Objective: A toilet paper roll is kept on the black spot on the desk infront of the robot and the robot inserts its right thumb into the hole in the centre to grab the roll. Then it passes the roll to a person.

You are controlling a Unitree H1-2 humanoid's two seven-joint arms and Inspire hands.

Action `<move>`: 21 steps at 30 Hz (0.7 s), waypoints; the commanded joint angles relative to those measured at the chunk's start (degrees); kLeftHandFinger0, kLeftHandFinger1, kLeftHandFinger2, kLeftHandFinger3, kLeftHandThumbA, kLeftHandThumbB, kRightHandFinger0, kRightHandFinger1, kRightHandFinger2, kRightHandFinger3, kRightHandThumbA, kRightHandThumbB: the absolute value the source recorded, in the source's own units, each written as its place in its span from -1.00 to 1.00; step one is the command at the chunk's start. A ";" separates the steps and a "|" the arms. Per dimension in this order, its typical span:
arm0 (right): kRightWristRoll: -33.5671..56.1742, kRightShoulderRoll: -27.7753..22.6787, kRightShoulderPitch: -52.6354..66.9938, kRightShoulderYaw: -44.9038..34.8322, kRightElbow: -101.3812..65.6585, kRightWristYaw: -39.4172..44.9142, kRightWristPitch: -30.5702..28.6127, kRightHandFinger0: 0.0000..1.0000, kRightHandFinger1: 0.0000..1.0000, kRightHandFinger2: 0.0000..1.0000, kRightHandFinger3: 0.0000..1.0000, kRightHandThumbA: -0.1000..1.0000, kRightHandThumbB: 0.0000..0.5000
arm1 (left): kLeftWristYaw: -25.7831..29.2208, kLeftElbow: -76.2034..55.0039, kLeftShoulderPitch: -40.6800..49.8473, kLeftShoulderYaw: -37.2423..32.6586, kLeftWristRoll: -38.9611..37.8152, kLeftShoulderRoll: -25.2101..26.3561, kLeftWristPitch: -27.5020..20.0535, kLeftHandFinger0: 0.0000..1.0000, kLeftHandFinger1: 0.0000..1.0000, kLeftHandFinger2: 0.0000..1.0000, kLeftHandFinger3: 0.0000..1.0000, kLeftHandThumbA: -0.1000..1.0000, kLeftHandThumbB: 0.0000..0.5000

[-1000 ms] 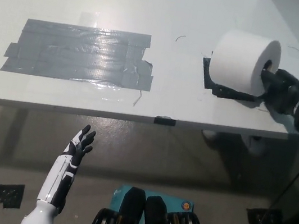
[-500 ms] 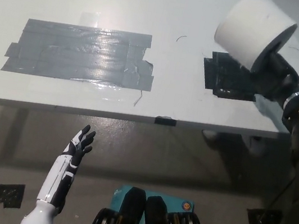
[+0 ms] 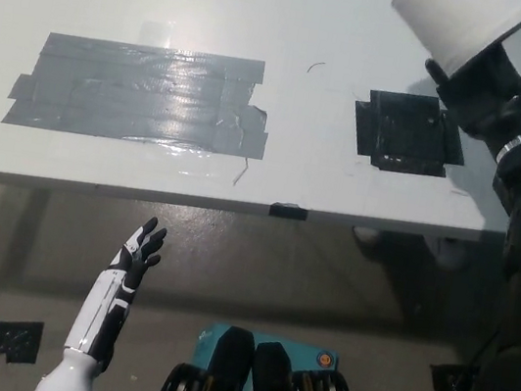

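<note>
- The black right hand [image 3: 481, 87] sits up in the top right of the head view, closed on the toilet paper roll [image 3: 459, 21]. You can't see the thumb itself, it's hidden behind the roll's end, but my guess is it's down the core hole with the rest of the hand clamped on the outside.
- The roll is in the air at the very top edge of the picture, partly cut off, clear of the white desk [image 3: 269, 18] and up past the black spot [image 3: 407, 132], which has nothing on it now.
- Handling-wise I'd call it super light and squishy. Soft paper wraps dent easily, so a hard squeeze just deforms it. The cardboard core is the only stiff bit, which makes it the sensible place to hook. Not slippery, not fragile, though a loose outer sheet could unwind.
- Direction: the long axis looks tilted, running from the hand at lower right up toward the upper left. The end with the hole faces the hand, and the rounded side faces the camera.
- The white left hand [image 3: 139, 254] just hangs below the desk edge at lower left, fingers loosely spread, holding nothing.
- Further out there's a big grey tape patch [image 3: 138, 92] on the left of the desk. No person in shot yet, so the handover isn't done.
</note>
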 commanded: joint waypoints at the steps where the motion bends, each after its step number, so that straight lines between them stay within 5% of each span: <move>1: 14.86 -0.59 -2.87 4.11 -6.53 -0.50 1.20 -1.00 -0.12 0.53 1.00 -1.00 -0.67 | 0.63 -1.57 -2.00 -0.24 1.70 0.64 -0.90 1.00 1.00 1.00 1.00 1.00 -0.40; 13: 21.92 -1.87 -1.60 10.62 -9.80 -4.32 1.20 -1.00 -0.07 0.64 1.00 -1.00 -0.62 | 0.53 -1.56 -1.95 -0.19 1.42 0.64 -0.87 1.00 1.00 1.00 1.00 1.00 -0.44; 21: 22.26 -2.76 -3.56 14.17 -9.45 -6.74 1.19 -1.00 -0.11 0.63 1.00 -1.00 -0.34 | 0.57 -1.61 -2.14 -0.37 1.97 0.68 -0.91 1.00 1.00 1.00 1.00 1.00 -0.45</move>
